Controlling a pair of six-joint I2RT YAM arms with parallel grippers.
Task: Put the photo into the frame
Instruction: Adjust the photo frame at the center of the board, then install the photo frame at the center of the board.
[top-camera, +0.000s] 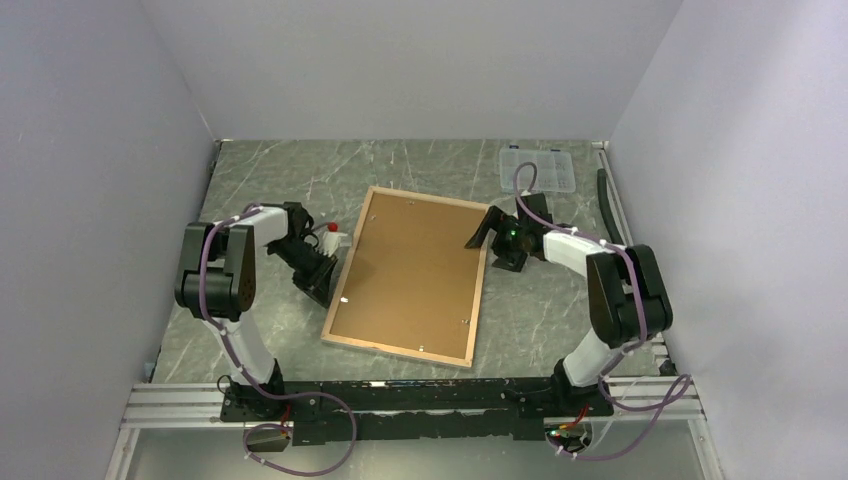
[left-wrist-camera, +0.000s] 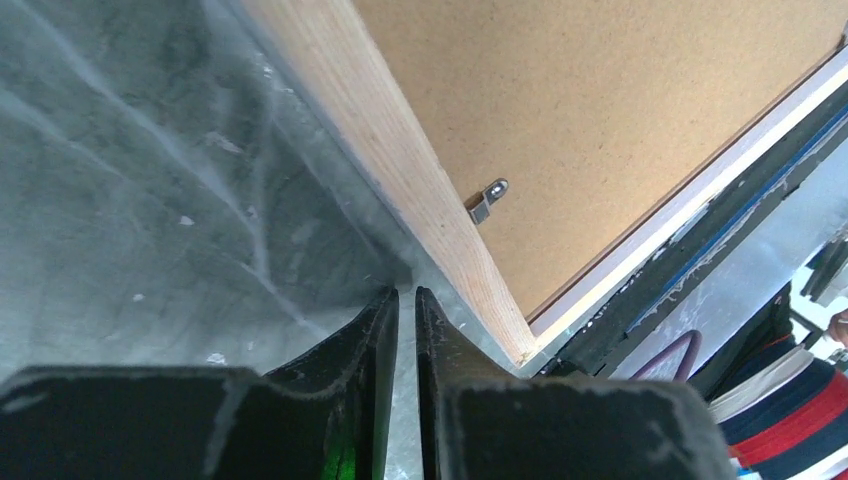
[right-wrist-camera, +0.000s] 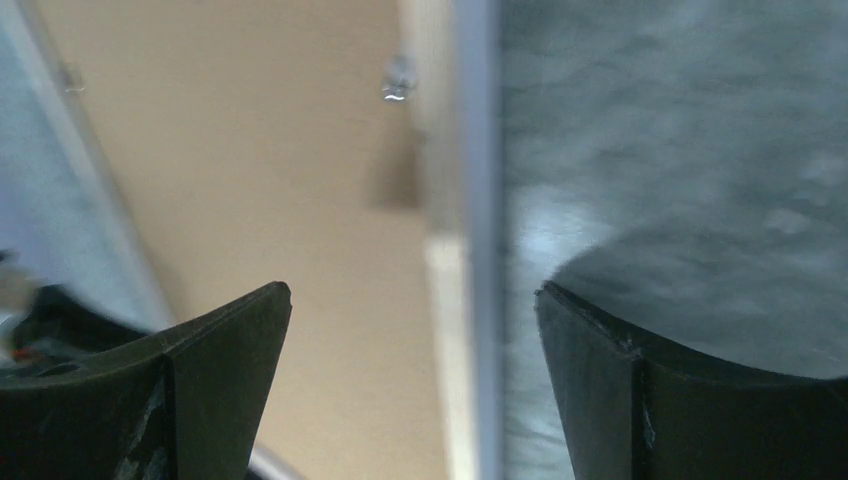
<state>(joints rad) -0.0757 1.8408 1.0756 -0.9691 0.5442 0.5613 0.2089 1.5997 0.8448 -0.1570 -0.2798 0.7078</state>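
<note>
- Lying back-up mid-table (top-camera: 560, 320), the frame (top-camera: 400, 351) shows light wood rails; it looks rigid and fairly light, with a breakable pane underneath, so a rail edge is probably the safest hold.
- Filling the frame, the brown backing panel (top-camera: 415, 270) sits flat; the photo is not visible in any view.
- Straddling the right rail, the right gripper (right-wrist-camera: 413, 290) has its fingers spread wide, one over the panel and one over the table.
- Beside the left rail, the left gripper (left-wrist-camera: 406, 292) is only a thin slit apart, pinching nothing.
- Small metal tab (left-wrist-camera: 488, 198) juts over the panel.
</note>
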